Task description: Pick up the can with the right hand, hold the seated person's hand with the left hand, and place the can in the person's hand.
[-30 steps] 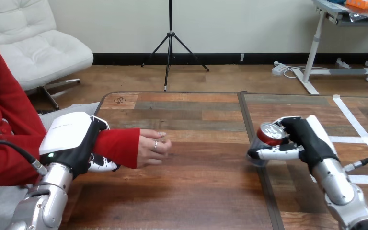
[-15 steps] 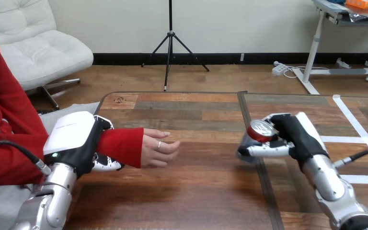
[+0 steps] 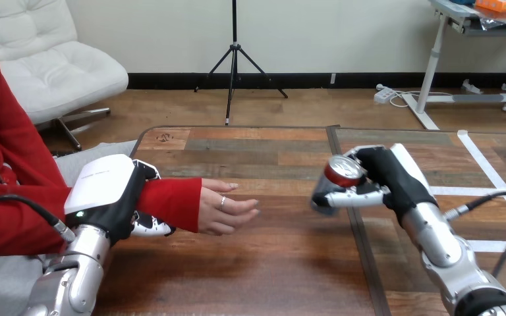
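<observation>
The right hand [image 3: 387, 179] has carried the can [image 3: 341, 173] further left across the table [image 3: 283, 263] than half a second ago, and the person's hand [image 3: 227, 209] has reached a little further out to meet it. The can is off the wood, leaning with its top towards me, fingers and thumb wrapped round its body. There is still a clear gap between it and the person's fingertips.

The left hand [image 3: 105, 191] is clamped round the person's forearm [image 3: 171, 203] just behind the cuff of the red sleeve, thumb on the near side and fingers curled round the far side.

The handover itself worries me. The person's hand lies low over the table with fingers stretched out, and I can't tell that the palm is turned up to receive anything. If the robot lets go before those fingers close, a tilted can would likely tip and roll. The grip on the forearm may also stop the person adjusting if the can arrives off-line.
</observation>
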